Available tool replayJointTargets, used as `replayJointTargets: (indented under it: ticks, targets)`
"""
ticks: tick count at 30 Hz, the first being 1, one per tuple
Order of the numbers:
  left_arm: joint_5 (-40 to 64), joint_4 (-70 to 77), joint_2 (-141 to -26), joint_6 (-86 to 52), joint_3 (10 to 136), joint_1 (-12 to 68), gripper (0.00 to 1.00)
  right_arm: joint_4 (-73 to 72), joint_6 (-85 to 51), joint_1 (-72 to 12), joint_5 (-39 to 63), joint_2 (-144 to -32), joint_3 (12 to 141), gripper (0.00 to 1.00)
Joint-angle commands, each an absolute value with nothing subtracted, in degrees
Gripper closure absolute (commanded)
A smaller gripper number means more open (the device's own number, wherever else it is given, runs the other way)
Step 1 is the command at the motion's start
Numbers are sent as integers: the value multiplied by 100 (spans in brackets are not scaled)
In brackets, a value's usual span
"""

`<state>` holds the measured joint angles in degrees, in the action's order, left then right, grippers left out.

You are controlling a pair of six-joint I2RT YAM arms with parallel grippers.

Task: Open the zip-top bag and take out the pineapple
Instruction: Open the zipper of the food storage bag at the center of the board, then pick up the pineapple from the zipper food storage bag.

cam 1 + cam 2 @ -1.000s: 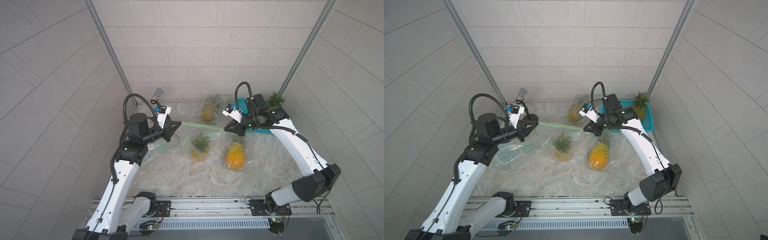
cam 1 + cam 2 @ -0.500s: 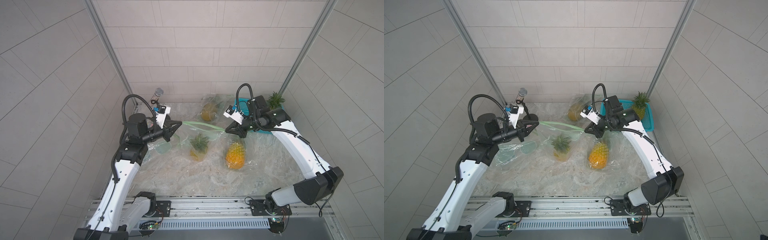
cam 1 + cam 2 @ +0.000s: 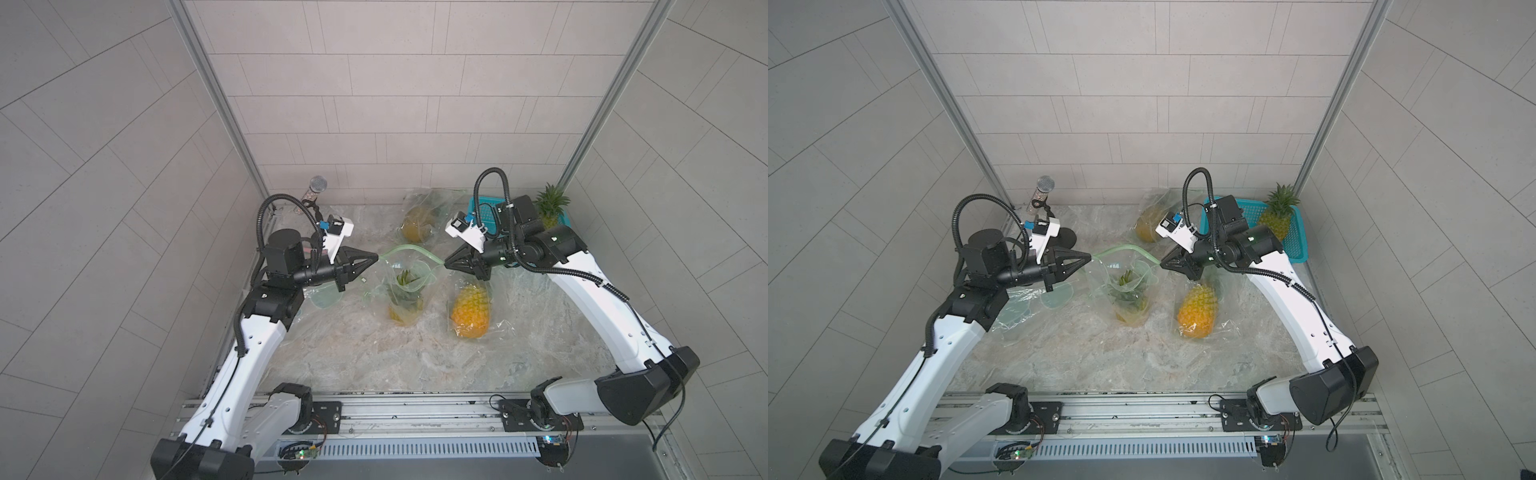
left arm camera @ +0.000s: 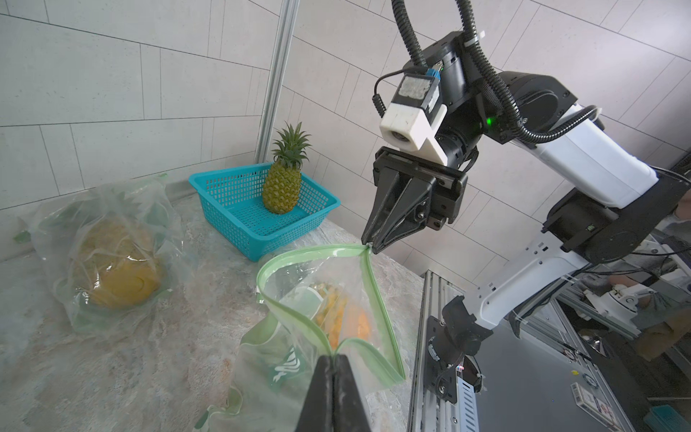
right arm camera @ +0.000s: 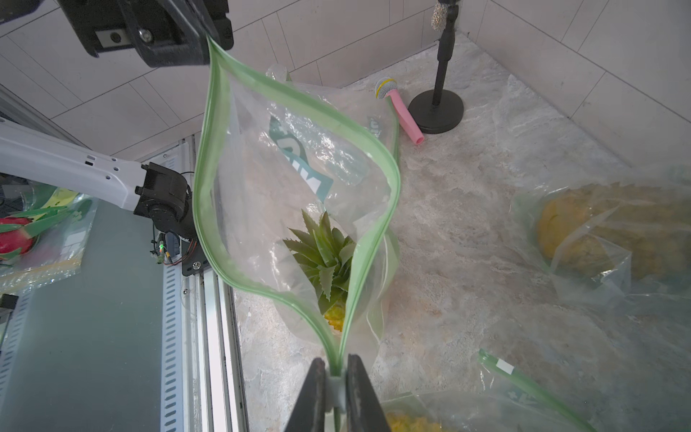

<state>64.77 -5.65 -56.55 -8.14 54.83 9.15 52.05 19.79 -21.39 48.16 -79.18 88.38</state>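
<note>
At left, left pincer (image 3: pixel 376 258) clenched on one end of bag (image 3: pixel 386 282) at green zip rim. Bag hangs between arms over mid table (image 3: pixel 353 357), mouth gaping. Film limp, slippery, light (rim is stiffest part, best hold). Inside, pineapple (image 3: pixel 404 297) sits base down, long axis near upright, leafy crown pointing up at mouth. Judged rigid, heavier than bag; take hold at crown base. At right, right pincer (image 3: pixel 445 264) grasping opposite rim end.

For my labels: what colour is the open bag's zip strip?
Light green; the zip strip shows best in the right wrist view.
</note>
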Motion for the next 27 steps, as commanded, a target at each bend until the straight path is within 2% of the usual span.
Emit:
replayJointTargets:
  ticks: [1, 4, 8, 18, 27]
  targets:
    - [6635, -338, -5590, -775, 5375, 941, 100, 4824, 1768, -2351, 4582, -7757, 8969, 75]
    - [6585, -387, -5531, -689, 5314, 942, 100, 4657, 1699, -2681, 4326, -7735, 9108, 71]
    - [6545, -478, -5502, -583, 5300, 942, 100, 4623, 1643, -3000, 4262, -7887, 9235, 70]
    - [6565, -484, -5478, -524, 5291, 940, 100, 4885, 1716, -3429, 3859, -8538, 9470, 89]
    - [6529, -489, -5472, -512, 5262, 941, 100, 5086, 1775, -3737, 3352, -9070, 9587, 89]
